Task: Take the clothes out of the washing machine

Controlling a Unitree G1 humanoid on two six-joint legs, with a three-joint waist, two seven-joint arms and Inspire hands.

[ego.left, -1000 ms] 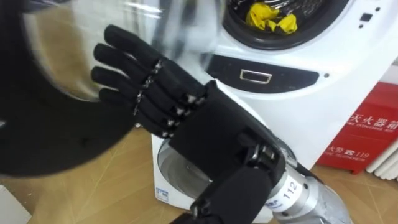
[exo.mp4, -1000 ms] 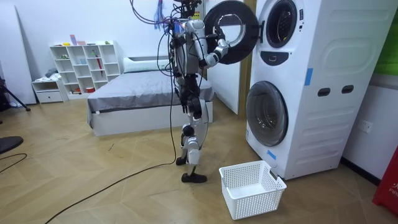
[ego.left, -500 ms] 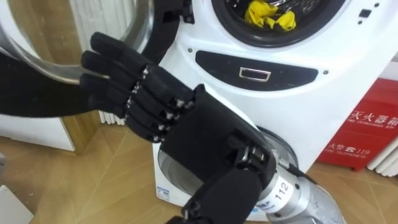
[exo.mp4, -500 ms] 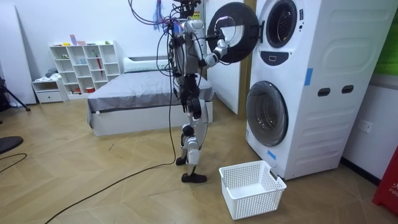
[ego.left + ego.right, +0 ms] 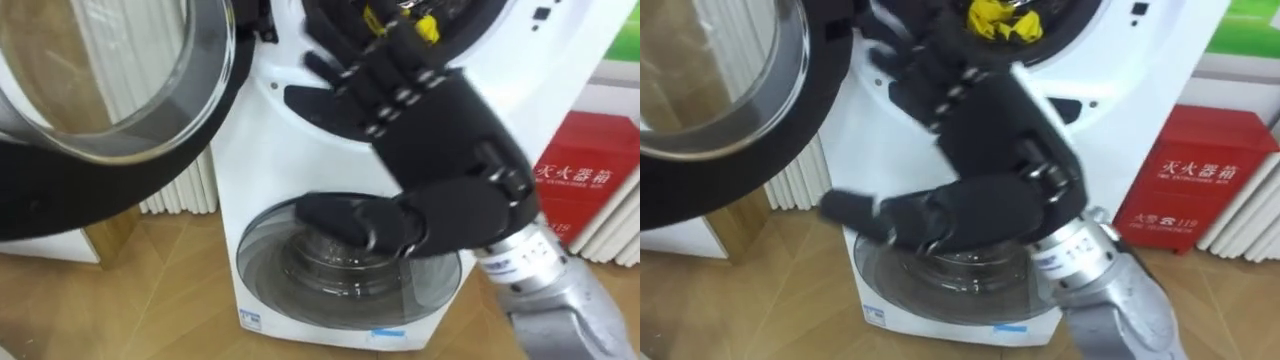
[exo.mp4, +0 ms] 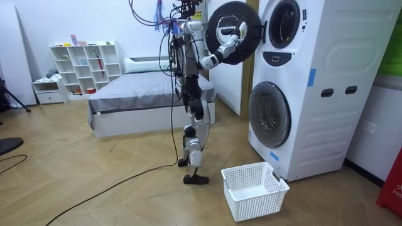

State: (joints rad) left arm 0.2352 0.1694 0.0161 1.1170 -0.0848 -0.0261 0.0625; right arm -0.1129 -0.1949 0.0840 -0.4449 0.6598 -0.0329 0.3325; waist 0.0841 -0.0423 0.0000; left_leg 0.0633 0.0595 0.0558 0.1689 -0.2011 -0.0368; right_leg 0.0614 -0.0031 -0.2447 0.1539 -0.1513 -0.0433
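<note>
Hovering before crumpled yellow cloth [image 5: 1000,20] in the white washer [image 5: 250,130], the right hand's [image 5: 440,120] fingers [image 5: 375,70] lie straight, released

Clothes [image 5: 1005,18] lie in the upper drum [image 6: 284,24], door [image 5: 100,100] to its left, basket [image 6: 260,204] before the machines [image 6: 301,88]

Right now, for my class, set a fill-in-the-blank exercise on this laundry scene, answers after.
The cloth in the upper drum is ____.
The door of the upper washing machine stands ____.
The white basket stands on the ____.
The robot's ____ hand is raised before the upper drum.
Missing words: yellow, open, floor, right.
</note>
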